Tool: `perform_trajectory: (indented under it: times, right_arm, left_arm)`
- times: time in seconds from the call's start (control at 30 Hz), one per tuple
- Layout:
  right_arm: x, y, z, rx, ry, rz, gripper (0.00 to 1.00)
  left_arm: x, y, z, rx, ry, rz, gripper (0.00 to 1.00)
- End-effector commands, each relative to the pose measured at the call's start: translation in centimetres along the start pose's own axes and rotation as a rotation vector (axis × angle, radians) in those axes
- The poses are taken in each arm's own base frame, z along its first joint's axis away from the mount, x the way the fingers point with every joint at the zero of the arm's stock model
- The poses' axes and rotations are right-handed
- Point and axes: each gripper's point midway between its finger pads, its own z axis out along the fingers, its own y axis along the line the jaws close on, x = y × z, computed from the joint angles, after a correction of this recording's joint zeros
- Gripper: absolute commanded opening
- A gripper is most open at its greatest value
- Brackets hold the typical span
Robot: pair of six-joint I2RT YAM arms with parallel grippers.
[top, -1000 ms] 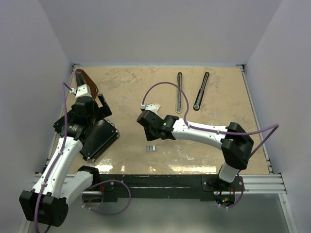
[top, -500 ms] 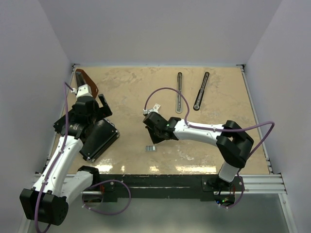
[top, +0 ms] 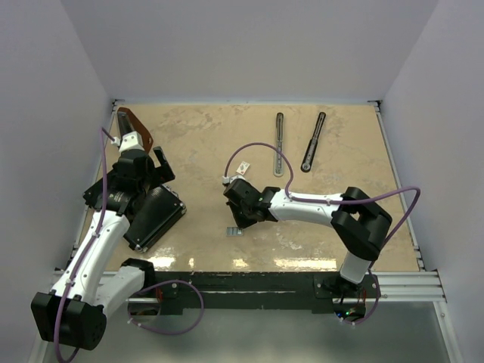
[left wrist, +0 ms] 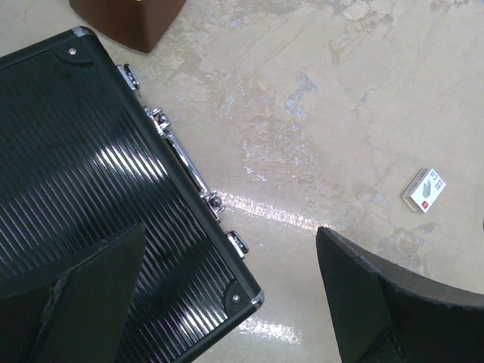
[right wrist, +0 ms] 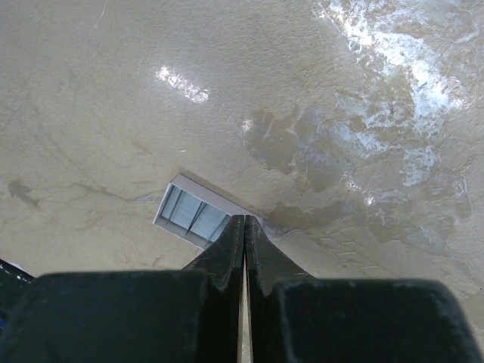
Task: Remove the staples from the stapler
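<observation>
The stapler lies apart at the back of the table as a slim dark-grey metal bar (top: 280,142) and a slim black bar with a rounded end (top: 313,141). The staples (top: 234,231) are a small silvery strip on the table near the front. My right gripper (top: 237,221) is shut and empty. In the right wrist view its tips (right wrist: 244,220) sit at the near right corner of the staples (right wrist: 192,212). My left gripper (top: 151,170) is open and empty above the corner of the flat black box (top: 153,215), as the left wrist view (left wrist: 249,291) shows.
A brown wedge-shaped object (top: 136,127) stands at the back left and shows in the left wrist view (left wrist: 128,19). The black box (left wrist: 83,174) has metal latches. A small white box (top: 243,167) lies mid-table, also in the left wrist view (left wrist: 424,189).
My right gripper has moved a little toward the near edge and down to the staples, uncovering the small white box. The left arm has not moved.
</observation>
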Motion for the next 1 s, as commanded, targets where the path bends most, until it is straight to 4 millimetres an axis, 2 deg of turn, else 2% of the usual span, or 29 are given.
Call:
perform_trajectory:
  times: [0.0, 0.47, 0.77, 0.97]
  right_arm:
    - [-0.39, 0.65, -0.08, -0.027, -0.018, 0.008, 0.00]
    - [-0.29, 0.75, 0.25, -0.029, -0.008, 0.006, 0.00]
    - [-0.51, 0.71, -0.28, -0.025, -0.014, 0.013, 0.00]
    - [0.00, 0.44, 0.04, -0.018, -0.004, 0.014, 0.00]
  left_arm:
    - [-0.88, -0.15, 0.15, 0.007, -0.034, 0.007, 1.00]
    - [-0.85, -0.15, 0.17, 0.007, -0.034, 0.007, 0.99]
    - [-0.88, -0.25, 0.15, 0.012, -0.033, 0.005, 1.00]
    - [-0.94, -0.24, 0.04, 0.011, -0.037, 0.007, 1.00]
